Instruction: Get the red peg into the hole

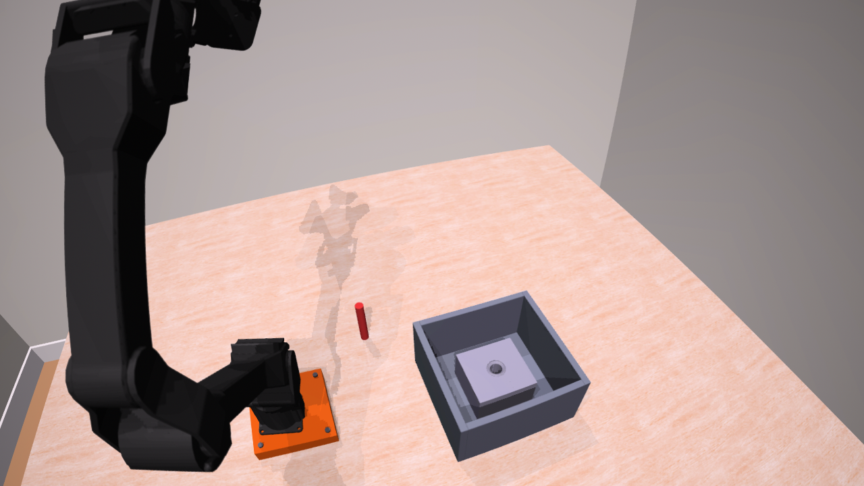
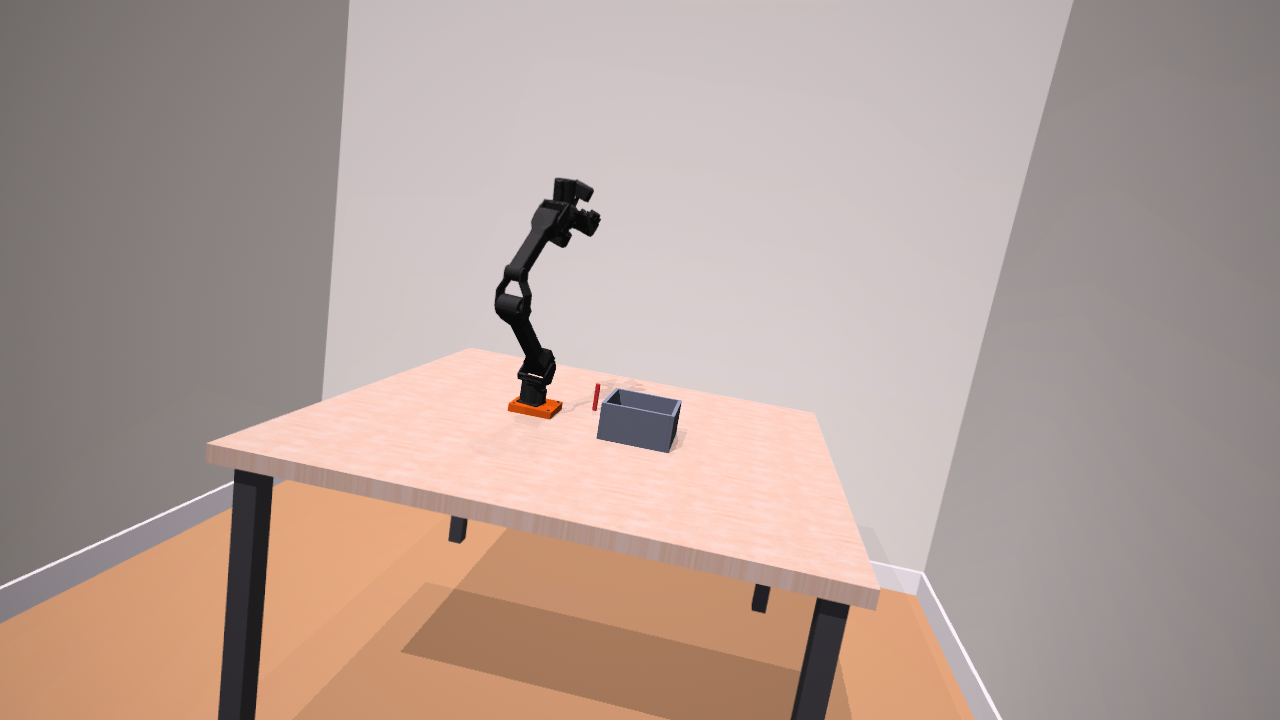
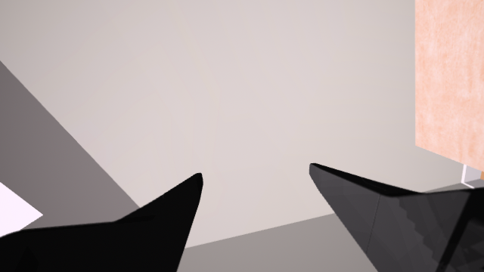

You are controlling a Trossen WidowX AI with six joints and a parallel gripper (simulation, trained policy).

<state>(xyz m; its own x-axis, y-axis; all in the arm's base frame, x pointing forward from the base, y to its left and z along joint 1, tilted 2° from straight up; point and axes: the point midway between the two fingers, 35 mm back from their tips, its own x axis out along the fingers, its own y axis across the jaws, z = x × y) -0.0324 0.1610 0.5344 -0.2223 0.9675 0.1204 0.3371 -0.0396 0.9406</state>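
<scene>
The red peg point(image 1: 362, 322) point(image 2: 597, 397) stands on the table between the orange arm base and the open box, close to upright. The grey-blue box point(image 1: 525, 416) point(image 2: 635, 428) stands to the right of the peg. Inside it lies the pale plate point(image 1: 483, 387), with a round hole point(image 1: 495, 367) in its top; nothing shows in the hole. My gripper point(image 3: 255, 173) is open with nothing between its fingers. It is high above the table, well away from peg and box, and points toward the walls. Its fingers are out of frame in the top view.
The orange base point(image 1: 320, 401) point(image 2: 534, 409) carries the arm point(image 1: 99, 241) point(image 2: 526, 335), which rises at the left in the top view. The wooden table point(image 1: 543, 241) point(image 2: 447, 447) shows its far edge behind the peg. A table corner point(image 3: 446, 94) enters the wrist view at the right.
</scene>
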